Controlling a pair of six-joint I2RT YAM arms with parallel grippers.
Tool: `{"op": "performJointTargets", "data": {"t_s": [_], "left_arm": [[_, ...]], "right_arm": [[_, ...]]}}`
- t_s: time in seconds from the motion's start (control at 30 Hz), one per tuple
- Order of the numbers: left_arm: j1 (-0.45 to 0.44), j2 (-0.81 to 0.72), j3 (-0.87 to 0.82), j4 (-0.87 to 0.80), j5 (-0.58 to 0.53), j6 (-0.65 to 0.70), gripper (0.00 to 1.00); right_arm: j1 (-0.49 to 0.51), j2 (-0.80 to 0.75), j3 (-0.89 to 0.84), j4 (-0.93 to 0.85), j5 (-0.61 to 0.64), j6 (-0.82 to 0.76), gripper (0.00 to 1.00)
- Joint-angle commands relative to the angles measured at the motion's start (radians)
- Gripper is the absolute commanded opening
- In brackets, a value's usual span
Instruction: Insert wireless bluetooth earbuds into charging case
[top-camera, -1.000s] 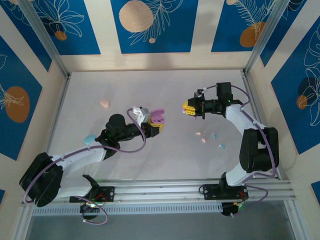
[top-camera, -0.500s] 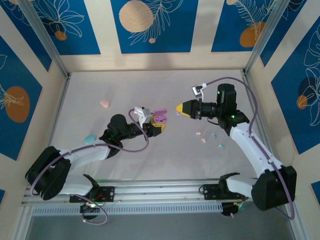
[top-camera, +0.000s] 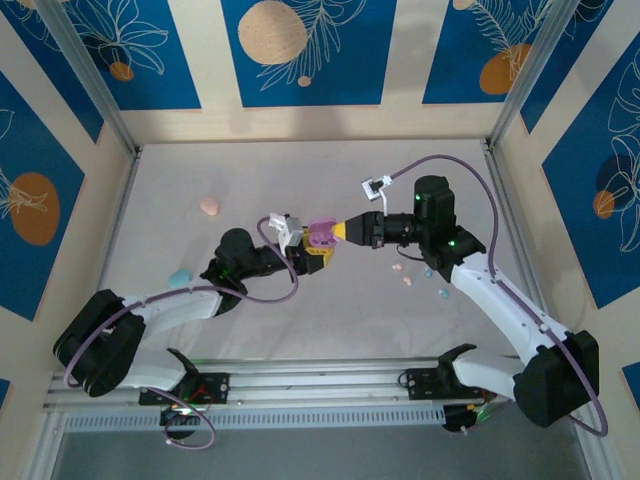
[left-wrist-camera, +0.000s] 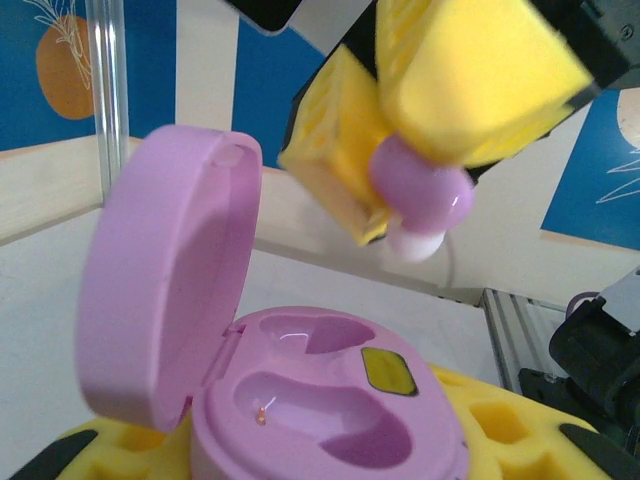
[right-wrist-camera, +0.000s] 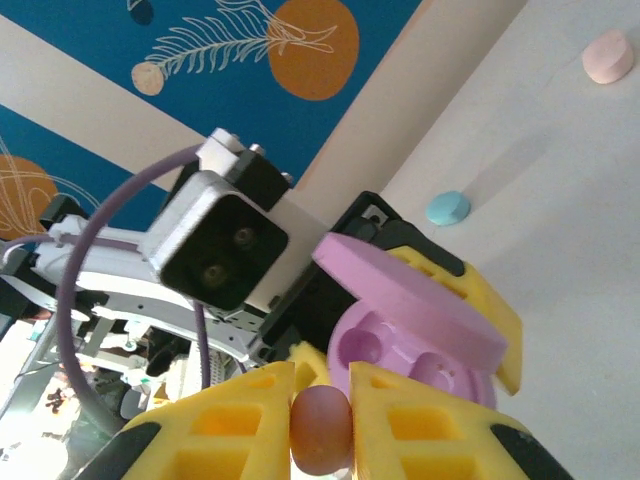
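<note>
Earbud (left-wrist-camera: 420, 195), purple, pinched tight in my right gripper (top-camera: 341, 230), hanging just above the open purple case (left-wrist-camera: 330, 400). My left gripper (top-camera: 312, 256) is clamped on that case, lid tipped up, both sockets showing. Loose earbuds (top-camera: 407, 281) lie on the table (top-camera: 300, 170) beneath my right arm. A pink case (top-camera: 209, 206) and a blue case (top-camera: 179, 277) sit off left.
</note>
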Motion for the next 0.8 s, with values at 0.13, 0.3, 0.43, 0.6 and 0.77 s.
{"op": "performJointTargets", "data": {"t_s": [0.13, 0.3, 0.43, 0.6, 0.77], "left_arm": [[-0.009, 0.021, 0.037, 0.068, 0.05, -0.045, 0.28], [-0.009, 0.026, 0.039, 0.084, 0.062, -0.058, 0.29], [-0.009, 0.027, 0.04, 0.094, 0.064, -0.068, 0.29], [-0.01, 0.027, 0.04, 0.105, 0.061, -0.077, 0.29], [-0.01, 0.028, 0.035, 0.13, 0.05, -0.093, 0.29]], "right_arm": [[0.017, 0.012, 0.019, -0.012, 0.045, -0.046, 0.21], [0.022, 0.02, 0.021, -0.017, 0.07, -0.054, 0.21], [0.023, 0.023, 0.023, -0.044, 0.085, -0.074, 0.21], [0.025, 0.026, 0.025, -0.063, 0.092, -0.089, 0.21], [0.028, 0.024, 0.023, -0.068, 0.111, -0.096, 0.21]]}}
